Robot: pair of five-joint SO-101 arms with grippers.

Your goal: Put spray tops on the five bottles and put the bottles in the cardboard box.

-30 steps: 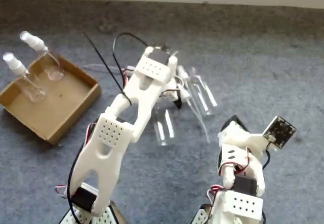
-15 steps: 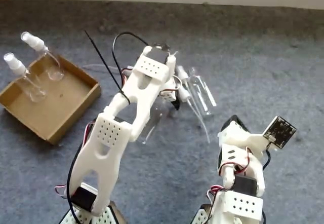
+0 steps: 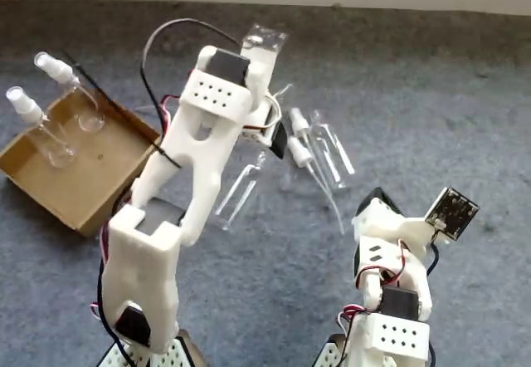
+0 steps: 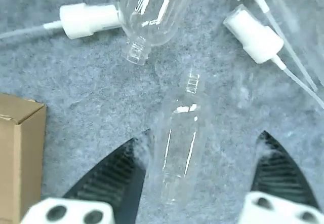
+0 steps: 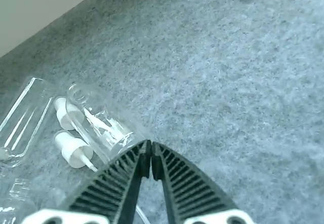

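Two capped bottles (image 3: 50, 130) stood in the cardboard box (image 3: 124, 180). The left gripper (image 4: 201, 138) was spread wide on either side of an uncapped bottle (image 4: 178, 158) lying on the carpet (image 4: 76, 82). Closing off-centre could squirt the slick cylinder away, or knock it into the loose spray tops (image 4: 255, 36). The right gripper (image 5: 150, 150) was pressed together nearby.

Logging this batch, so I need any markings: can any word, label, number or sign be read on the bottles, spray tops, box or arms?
No text can be read anywhere.
Bottles: clear, no label shows.
Spray tops: plain white, no marking.
Cardboard box: plain brown, no print shows.
Dark board on the right arm: too small to tell.
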